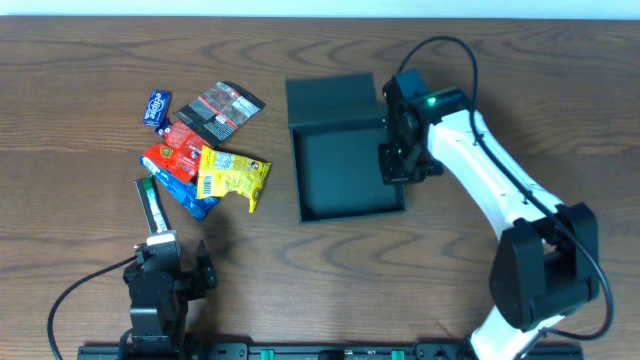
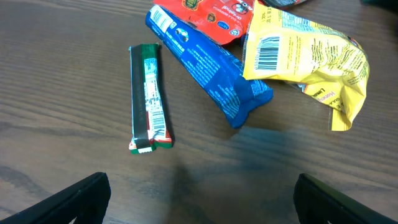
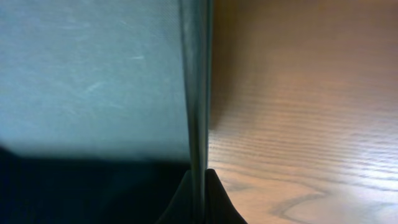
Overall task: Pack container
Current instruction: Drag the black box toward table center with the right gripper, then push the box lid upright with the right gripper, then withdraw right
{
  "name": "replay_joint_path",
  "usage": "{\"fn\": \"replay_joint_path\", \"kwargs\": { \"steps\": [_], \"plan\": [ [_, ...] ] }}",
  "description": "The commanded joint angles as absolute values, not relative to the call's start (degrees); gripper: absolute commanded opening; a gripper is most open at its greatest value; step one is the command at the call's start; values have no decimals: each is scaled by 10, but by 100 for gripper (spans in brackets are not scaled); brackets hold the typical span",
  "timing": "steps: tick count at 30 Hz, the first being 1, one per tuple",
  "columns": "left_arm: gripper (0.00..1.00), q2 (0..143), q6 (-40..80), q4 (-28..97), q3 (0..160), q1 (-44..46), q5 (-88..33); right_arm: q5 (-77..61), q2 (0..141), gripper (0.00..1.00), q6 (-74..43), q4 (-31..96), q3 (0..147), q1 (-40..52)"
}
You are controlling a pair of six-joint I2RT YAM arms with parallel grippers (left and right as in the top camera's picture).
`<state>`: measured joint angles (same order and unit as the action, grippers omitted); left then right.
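Observation:
The dark teal container [image 1: 297, 170] stands open in the middle of the table, its flap lid [image 1: 330, 100] lying back behind it. My right gripper [image 1: 395, 160] is shut on its right wall; in the right wrist view the thin wall [image 3: 198, 81] runs down between the pinched fingertips of that gripper [image 3: 201, 171]. My left gripper [image 1: 160, 240] hangs open near the front left, nothing between its fingers [image 2: 93, 190]. Just beyond it lies a green bar [image 2: 149, 99], then a blue packet [image 2: 208, 68] and a yellow packet [image 2: 305, 62].
The snack pile at the left also holds a red packet [image 1: 178, 152], a black packet [image 1: 220, 108] and a small blue packet [image 1: 157, 107]. The right arm's base [image 1: 424, 350] stands at the front right. The table's front edge runs close behind the left arm.

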<state>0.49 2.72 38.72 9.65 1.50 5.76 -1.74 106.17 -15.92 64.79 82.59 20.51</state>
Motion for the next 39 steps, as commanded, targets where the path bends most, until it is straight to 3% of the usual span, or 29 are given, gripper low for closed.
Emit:
{"fn": "replay_joint_path", "kwargs": {
  "steps": [1,8,9,11,13,16,19,25,28,33,39],
  "plan": [
    [95,2,21,388,91,11,55,-35,1071,1,-203,636,808,210],
    [95,2,21,388,91,11,55,-57,1104,1,-218,638,805,210],
    [95,2,21,388,91,11,55,-59,1106,6,-214,639,805,210],
    [95,2,21,388,91,11,55,-60,1107,54,-207,640,805,210],
    [95,2,21,388,91,11,55,-61,1107,76,-207,640,805,210],
    [95,2,21,388,91,11,55,-81,1107,79,-208,640,808,209],
    [95,2,21,388,91,11,55,-86,1107,73,-210,642,821,209],
    [95,2,21,388,91,11,55,-61,1103,85,-217,701,913,209],
    [95,2,21,388,91,11,55,1,1096,99,-223,775,1010,209],
    [95,2,21,388,91,11,55,21,1069,99,-204,850,1133,209],
    [95,2,21,388,91,11,55,4,1009,99,-161,851,1169,209]
  ]
}}
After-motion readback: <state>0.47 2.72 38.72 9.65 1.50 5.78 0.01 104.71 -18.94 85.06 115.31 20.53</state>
